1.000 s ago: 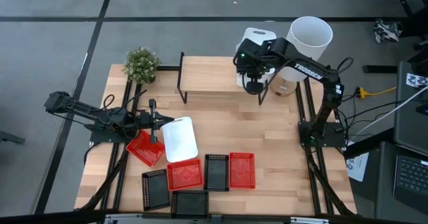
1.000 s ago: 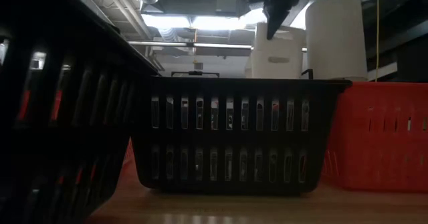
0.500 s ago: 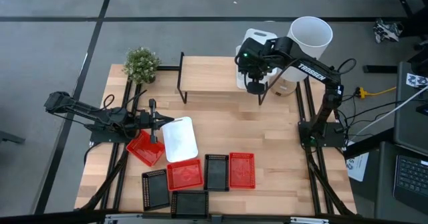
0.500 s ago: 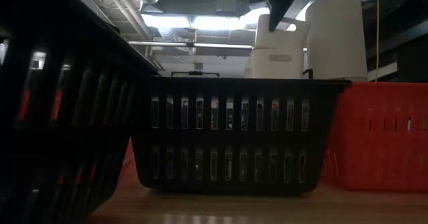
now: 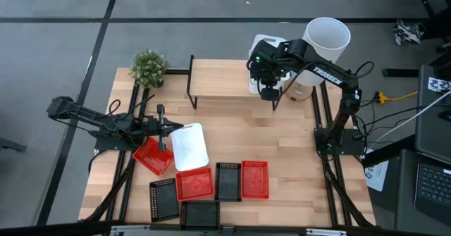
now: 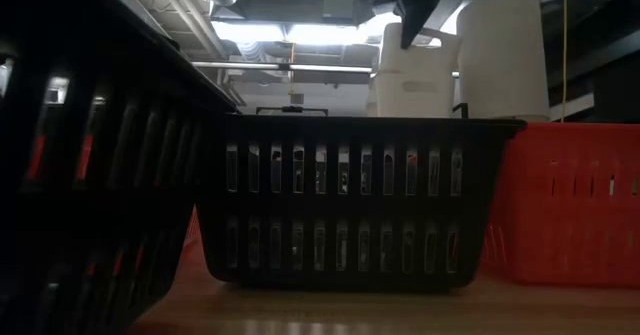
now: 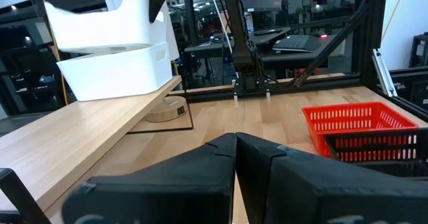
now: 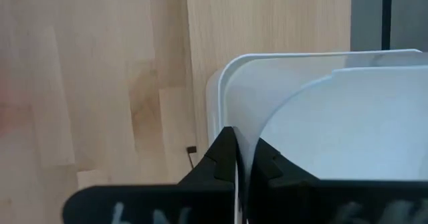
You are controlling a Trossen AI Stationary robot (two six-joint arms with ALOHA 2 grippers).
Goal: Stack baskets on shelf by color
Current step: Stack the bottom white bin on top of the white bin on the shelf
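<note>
Since 1 second ago, right gripper [image 5: 270, 91] has held its white basket [image 7: 100, 23] over the one on the shelf [image 5: 222, 77], fingers clamped on its wall. Left gripper [image 5: 161, 116] rests shut beside the table's white basket [image 5: 190, 146].

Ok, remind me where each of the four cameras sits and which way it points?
High view: overhead, looking straight down on the table, both arms and the shelf.
Low view: at tabletop height behind a black basket, looking level; the right gripper comes in from above.
Left wrist view: past the shut left gripper, along the shelf toward two white baskets.
Right wrist view: looking down, right gripper shut on the upper white basket's wall.
Shared: the white baskets show in every view.
</note>
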